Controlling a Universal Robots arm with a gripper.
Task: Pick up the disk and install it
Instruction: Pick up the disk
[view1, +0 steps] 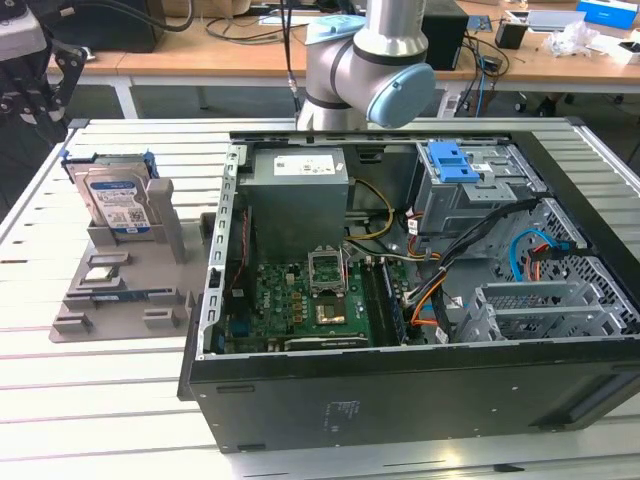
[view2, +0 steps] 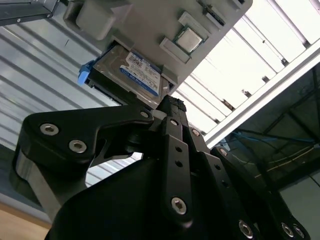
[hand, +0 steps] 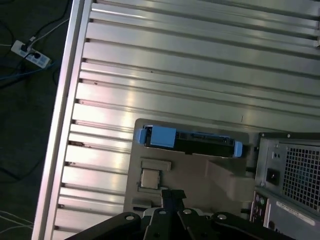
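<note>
Ribbed metal desk (view1: 90, 400) carries an open computer case (view1: 400, 400), nearest in the exterior view. Farther back, at the exterior view's left, a grey holder (view1: 130, 290) lies flat on the desk with the disk (view1: 118, 200) standing on edge in its slot. In the second wrist view the pincer (view2: 170, 104) points toward the disk, fingertips pressed together, gripping nothing.
</note>
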